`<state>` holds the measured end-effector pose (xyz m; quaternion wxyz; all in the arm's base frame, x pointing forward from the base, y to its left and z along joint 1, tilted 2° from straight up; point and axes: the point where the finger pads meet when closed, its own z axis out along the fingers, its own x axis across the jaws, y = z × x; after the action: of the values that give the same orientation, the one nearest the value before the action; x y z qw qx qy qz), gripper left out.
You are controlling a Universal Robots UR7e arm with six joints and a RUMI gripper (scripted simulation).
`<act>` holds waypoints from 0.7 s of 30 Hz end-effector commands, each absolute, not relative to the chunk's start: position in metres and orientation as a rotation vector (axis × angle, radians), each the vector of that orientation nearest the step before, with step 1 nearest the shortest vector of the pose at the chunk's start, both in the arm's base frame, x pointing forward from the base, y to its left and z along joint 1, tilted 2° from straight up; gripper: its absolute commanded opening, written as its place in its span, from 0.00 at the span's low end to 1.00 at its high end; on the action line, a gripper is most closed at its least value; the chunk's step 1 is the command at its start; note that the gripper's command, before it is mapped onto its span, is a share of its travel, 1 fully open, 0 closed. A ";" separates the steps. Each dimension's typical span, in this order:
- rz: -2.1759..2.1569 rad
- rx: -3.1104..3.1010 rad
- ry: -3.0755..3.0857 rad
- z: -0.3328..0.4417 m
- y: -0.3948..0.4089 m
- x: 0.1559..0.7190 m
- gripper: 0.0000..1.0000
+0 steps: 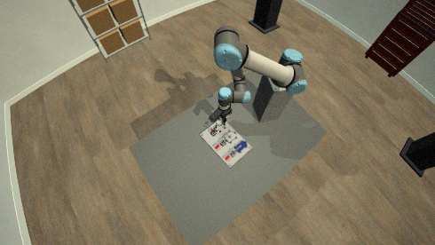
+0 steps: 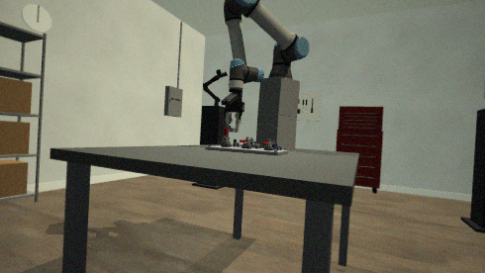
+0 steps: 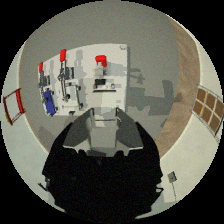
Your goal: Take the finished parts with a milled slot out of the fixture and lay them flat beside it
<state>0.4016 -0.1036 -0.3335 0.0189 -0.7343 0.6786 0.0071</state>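
The fixture (image 1: 240, 156) (image 3: 119, 61) is a pale plate with three clamp stations on the table. My gripper (image 2: 234, 130) (image 3: 105, 108) is shut on a light grey part (image 3: 105, 129), held above the fixture's end station. Its slot cannot be made out. That station's red clamp handle (image 2: 226, 132) (image 3: 101, 60) stands up and no part shows in its seat. At the middle station a pale grey part (image 3: 72, 91) seems to sit, with its red handle (image 1: 217, 146) (image 3: 63, 55) lying flat. The blue blank (image 1: 241, 146) (image 3: 49, 103) sits at the far station, its red handle (image 1: 227, 157) (image 3: 41, 67) flat.
The grey table top (image 1: 186, 177) (image 2: 198, 160) extends around the fixture. The arm's grey pedestal (image 1: 267, 99) (image 2: 278, 109) stands behind the fixture. Clamps and posts rise from the plate close to the gripper. A shelf with boxes and a red cabinet (image 2: 360, 145) stand away from the table.
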 end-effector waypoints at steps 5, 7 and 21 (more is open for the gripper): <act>0.020 -2.279 2.106 -0.333 -0.112 0.403 0.00; 0.020 -2.279 2.106 -0.333 -0.115 0.403 0.00; 0.020 -2.279 2.106 -0.334 -0.137 0.405 0.00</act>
<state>0.4036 -0.1286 -0.3344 0.0188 -0.7342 0.6786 0.0071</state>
